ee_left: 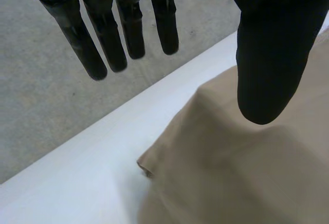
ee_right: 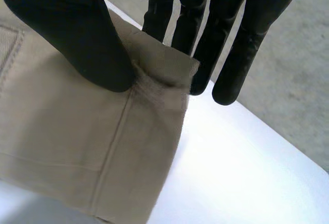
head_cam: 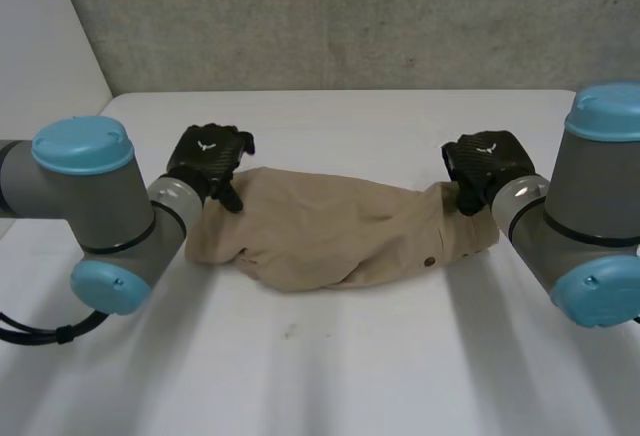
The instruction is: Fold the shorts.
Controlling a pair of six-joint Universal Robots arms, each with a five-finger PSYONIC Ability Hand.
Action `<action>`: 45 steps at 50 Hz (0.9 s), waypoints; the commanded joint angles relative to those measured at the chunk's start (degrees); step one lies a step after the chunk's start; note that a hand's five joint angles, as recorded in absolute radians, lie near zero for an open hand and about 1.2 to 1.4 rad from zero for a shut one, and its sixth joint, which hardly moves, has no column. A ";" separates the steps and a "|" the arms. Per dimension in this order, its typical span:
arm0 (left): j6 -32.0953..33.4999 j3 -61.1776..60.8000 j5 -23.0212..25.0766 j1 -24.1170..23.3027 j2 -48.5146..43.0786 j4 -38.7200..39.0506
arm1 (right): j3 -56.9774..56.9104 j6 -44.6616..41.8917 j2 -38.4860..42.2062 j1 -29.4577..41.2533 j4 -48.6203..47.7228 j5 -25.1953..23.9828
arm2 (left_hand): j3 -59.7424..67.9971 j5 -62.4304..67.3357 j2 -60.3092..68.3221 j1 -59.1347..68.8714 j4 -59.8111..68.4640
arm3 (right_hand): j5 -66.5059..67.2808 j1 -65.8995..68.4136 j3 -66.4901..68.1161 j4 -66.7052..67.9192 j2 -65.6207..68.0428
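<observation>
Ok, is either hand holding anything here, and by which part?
The right hand pinches the shorts at a corner, thumb on top, fingers behind. The left hand is open above the other end, holding nothing.

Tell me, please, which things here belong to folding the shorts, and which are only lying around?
Belong to the job:
shorts, tan, lying crumpled
left robot hand, open, at one end of them
right robot hand, pinching a corner at the other end

Only surroundings:
white table
grey wall behind it

No legible text, labels or numbers.
</observation>
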 commanded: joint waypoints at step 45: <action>1.27 -15.53 -4.91 -1.42 0.68 12.31 | 11.05 -8.71 -6.51 -0.87 -0.86 -4.46 | 21.20 22.31 21.76 21.47 22.06 | -26.32 -15.56 -28.77 -29.22 -28.27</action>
